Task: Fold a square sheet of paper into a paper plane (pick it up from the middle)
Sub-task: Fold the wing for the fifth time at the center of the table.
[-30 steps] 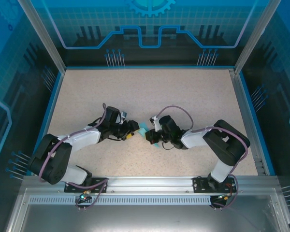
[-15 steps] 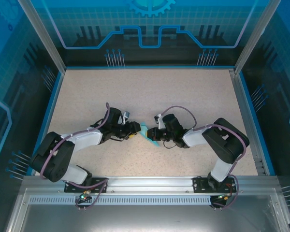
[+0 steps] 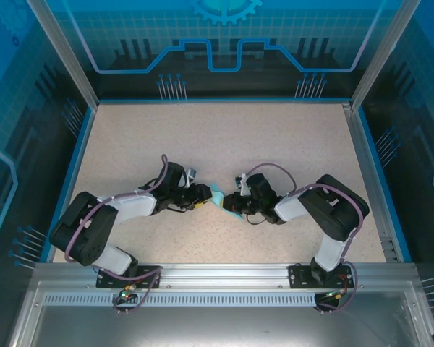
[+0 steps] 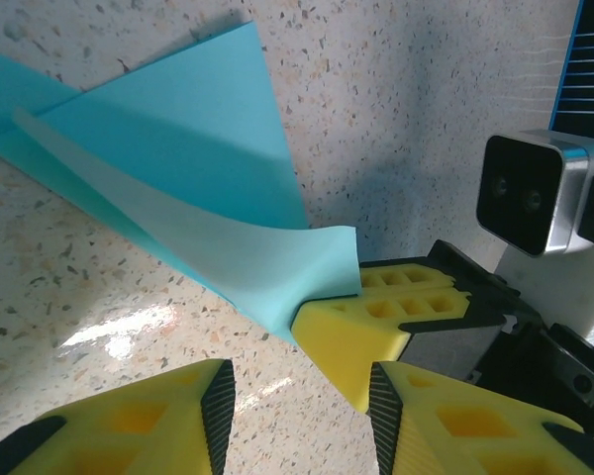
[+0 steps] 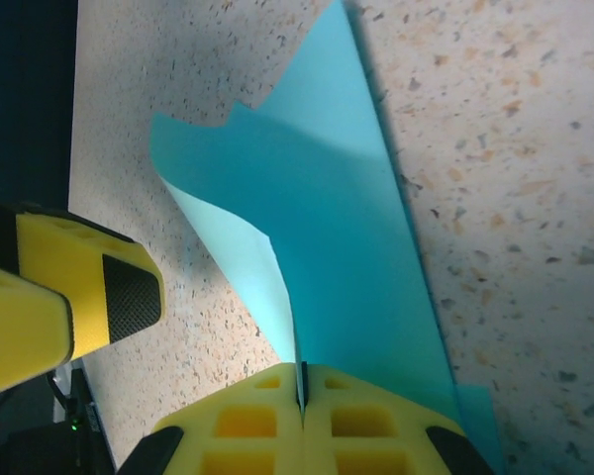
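Now: the paper sheet (image 3: 218,195), light cyan and partly folded, lies on the speckled tabletop (image 3: 275,144) between the two grippers, near the table's middle. From the top view I get just a sliver of it. The right wrist view shows the right gripper (image 5: 300,384) pinched tight on one raised edge of the sheet. The left wrist view shows the left gripper (image 4: 297,421) parted, nothing between its fingers, just short of the sheet. Both arms reach low and inward, wrists facing each other.

Black-and-white arms (image 3: 126,207), purple cables (image 3: 266,167), yellow hollow-celled gripper pads (image 5: 247,421)
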You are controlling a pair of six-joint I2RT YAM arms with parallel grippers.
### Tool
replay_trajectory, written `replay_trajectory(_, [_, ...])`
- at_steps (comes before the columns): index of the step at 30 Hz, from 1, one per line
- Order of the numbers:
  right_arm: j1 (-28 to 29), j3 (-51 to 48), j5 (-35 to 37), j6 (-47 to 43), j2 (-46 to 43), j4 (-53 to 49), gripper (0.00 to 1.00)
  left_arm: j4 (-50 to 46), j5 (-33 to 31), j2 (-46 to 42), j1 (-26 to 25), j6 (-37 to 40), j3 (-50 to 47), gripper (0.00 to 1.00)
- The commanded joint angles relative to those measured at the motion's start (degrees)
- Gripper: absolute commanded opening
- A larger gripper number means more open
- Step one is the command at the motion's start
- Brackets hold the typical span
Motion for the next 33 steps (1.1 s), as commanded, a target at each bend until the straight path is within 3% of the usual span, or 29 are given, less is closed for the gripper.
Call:
replay_trajectory(1, [-1.28,-0.68,-1.63,2.5,1.65,2.45,0.0,1.97,2.21,1.16,-0.52,1.63,0.69,0.43])
replay_trajectory(11, [-2.2,-1.16,-3.78,5.89,2.49,4.82,0.0,3.95,3.58,3.67,-1.22,2.47,1.84,0.4])
replay_trajectory(33, [-2.74,0.02,-3.66,7.53,3.52,-0.01,0.0,6.3,2.99,10.14,-1.57,2.27,4.85,0.25])
